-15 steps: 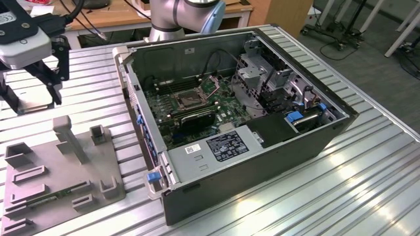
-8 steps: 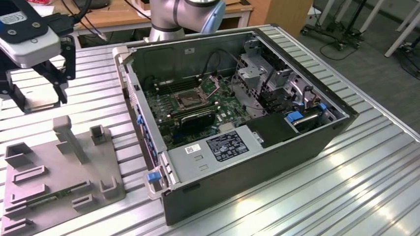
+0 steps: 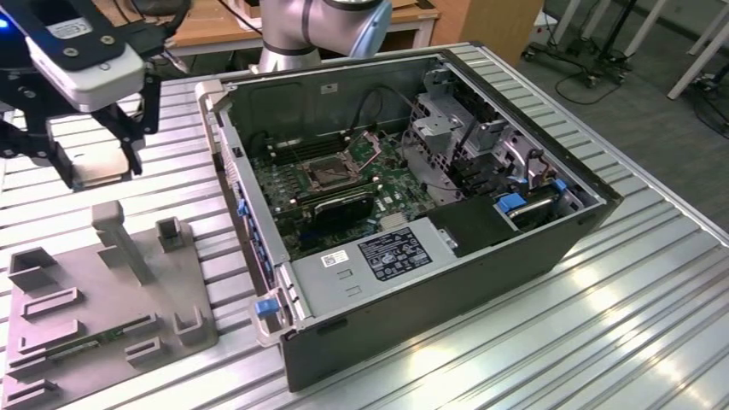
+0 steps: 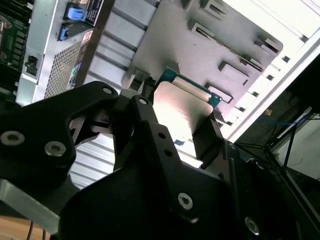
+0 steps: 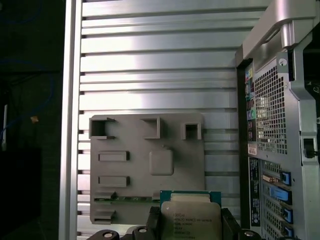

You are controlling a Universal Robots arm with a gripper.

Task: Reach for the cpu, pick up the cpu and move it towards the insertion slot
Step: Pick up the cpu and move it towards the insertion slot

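Gripper: your gripper (image 3: 101, 166) is clamping the cpu (image 5: 190, 219), fingers closed on its edges, silvery lid showing in both wrist views.
Cpu: it's riding clear above the grey fixture tray (image 3: 108, 307).
Slot: the insertion slot (image 3: 323, 172) is sitting at three o'clock inside the open computer case (image 3: 456, 256).
Advice: you're wanting the chip level while crossing the case wall.
Pose: the wrist is pointing downward.

One cpu (image 5: 191, 217) up there, one open computer case (image 3: 456, 282), one insertion slot (image 3: 323, 173) inside, and one grey holder tray (image 3: 102, 342) on the worktop (image 3: 638, 342).
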